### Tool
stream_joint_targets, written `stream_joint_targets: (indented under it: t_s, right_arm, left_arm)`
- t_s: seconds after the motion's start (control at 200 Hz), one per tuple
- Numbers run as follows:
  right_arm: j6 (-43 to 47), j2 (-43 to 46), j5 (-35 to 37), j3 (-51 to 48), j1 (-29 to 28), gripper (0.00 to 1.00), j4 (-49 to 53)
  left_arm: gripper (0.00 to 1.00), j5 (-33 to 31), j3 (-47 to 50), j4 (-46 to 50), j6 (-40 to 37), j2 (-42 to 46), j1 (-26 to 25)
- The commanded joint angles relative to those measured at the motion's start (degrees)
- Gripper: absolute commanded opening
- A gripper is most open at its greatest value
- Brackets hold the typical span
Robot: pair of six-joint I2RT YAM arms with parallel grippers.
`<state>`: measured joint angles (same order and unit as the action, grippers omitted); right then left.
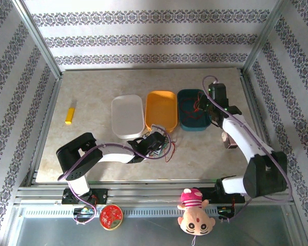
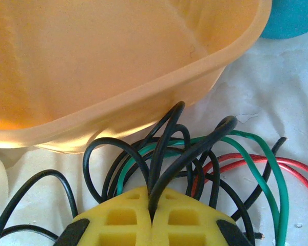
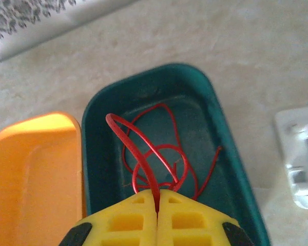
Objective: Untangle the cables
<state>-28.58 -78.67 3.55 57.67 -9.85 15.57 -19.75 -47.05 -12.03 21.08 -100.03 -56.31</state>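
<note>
Pinched shut on a black cable (image 2: 195,154), the left hand (image 2: 153,205) sits low over the tangle (image 2: 210,169) of black, green and red cables on the desk (image 2: 282,97), just beside the orange tray (image 2: 118,66). It should lift slowly so loops slide free rather than tighten. Farther off, the right hand (image 3: 157,205) grips a red cable (image 3: 143,148) over the teal tray (image 3: 231,148), and should let go only once low inside.
</note>
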Motion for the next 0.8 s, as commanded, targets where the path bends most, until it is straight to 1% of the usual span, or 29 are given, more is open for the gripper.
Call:
stream_joint_targets:
  t_s: [0.0, 0.03, 0.055, 0.095, 0.13, 0.135, 0.14, 0.16, 0.225, 0.32, 0.52, 0.625, 0.71, 0.794]
  right_arm:
    - [-3.9, -3.0, -5.1, -1.1, 0.7, 0.0, -4.3]
    - [-4.7, -4.1, -5.3, -1.2, 0.8, 0.0, -3.9]
    - [-5.3, -4.9, -5.6, -1.3, 0.8, 0.04, -3.2]
    - [-6.2, -5.7, -5.6, -1.5, 0.8, 0.17, -1.9]
    - [-6.7, -6.1, -5.3, -1.7, 0.8, 0.3, -1.0]
    - [-6.7, -6.1, -5.3, -1.7, 0.8, 0.3, -1.0]
    - [-6.8, -6.2, -5.1, -1.8, 0.8, 0.33, -0.7]
    - [-7.1, -6.0, -4.6, -1.9, 0.8, 0.37, 0.0]
    - [-7.5, -5.1, -1.5, -2.4, 0.7, 0.44, 2.2]
    - [-6.8, -1.0, 3.0, -3.4, 0.6, 0.53, 5.2]
    - [-1.9, 6.0, 1.8, -5.6, 0.0, 0.56, 11.6]
    - [-0.3, 8.7, -0.4, -7.3, 0.0, 0.56, 14.2]
    - [0.5, 9.9, -2.8, -8.5, 0.0, 0.56, 14.5]
    - [0.8, 9.8, -3.7, -8.8, 0.0, 0.55, 15.0]
  left_arm:
    - [0.0, -0.7, 1.1, 0.8, 0.1, 1.3, -0.6]
    - [0.0, -0.7, 1.1, 0.8, 0.2, 1.4, -0.6]
    - [0.0, -0.9, 1.1, 0.9, 0.1, 1.4, -0.6]
    - [0.0, -0.9, 1.2, 0.9, 0.1, 1.5, -0.6]
    - [0.0, -1.0, 1.3, 0.8, 0.1, 1.7, -0.6]
    - [0.0, -1.0, 1.3, 0.8, 0.1, 1.7, -0.6]
    - [0.0, -1.0, 1.3, 0.8, 0.1, 1.7, -0.6]
    - [0.0, -1.1, 1.5, 0.7, 0.1, 1.8, -0.6]
    - [0.0, -1.2, 1.8, 0.4, 0.2, 2.3, -0.6]
    - [0.0, -1.2, 2.6, -0.6, 0.3, 3.1, -0.6]
    - [0.0, -1.8, 3.8, -2.0, 0.6, 4.6, -0.6]
    - [0.0, -2.0, 4.1, -2.5, 0.6, 5.2, -0.6]
    - [0.0, -2.1, 4.2, -2.9, 0.5, 5.2, -0.6]
    - [0.0, -1.9, 4.1, -3.0, 0.4, 5.0, -0.6]
